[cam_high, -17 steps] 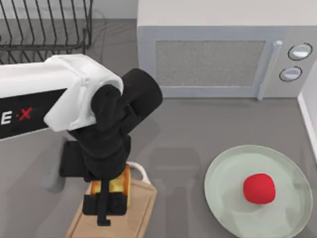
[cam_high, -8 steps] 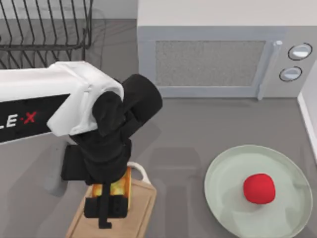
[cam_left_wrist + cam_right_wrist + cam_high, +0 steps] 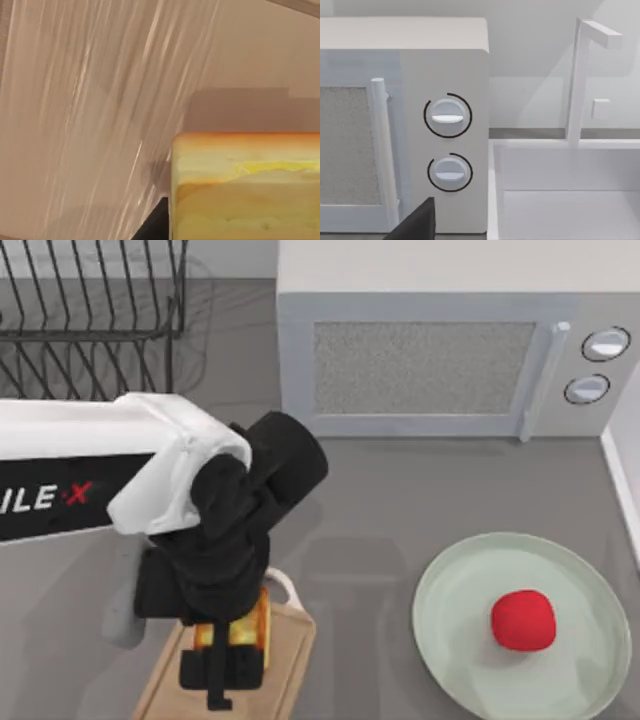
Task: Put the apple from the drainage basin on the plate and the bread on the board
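My left gripper (image 3: 228,668) hangs over the wooden board (image 3: 288,660) at the front left of the table, shut on the bread (image 3: 250,625). The bread is a chunk with an orange top and yellow sides. In the left wrist view the bread (image 3: 245,185) sits close above the board's pale grain (image 3: 90,125); I cannot tell whether they touch. The red apple (image 3: 523,620) rests on the pale-green plate (image 3: 450,640) at the front right. A dark edge of my right gripper (image 3: 417,222) shows in the right wrist view, facing the microwave's knobs.
A grey microwave (image 3: 440,350) stands along the back. A black wire rack (image 3: 90,300) fills the back left corner. A white basin (image 3: 570,195) with a faucet (image 3: 580,75) lies to the right of the microwave. Bare table runs between board and plate.
My left arm has shifted slightly right and toward the table's front edge, carrying the bread along over the board. The apple and plate have not moved.
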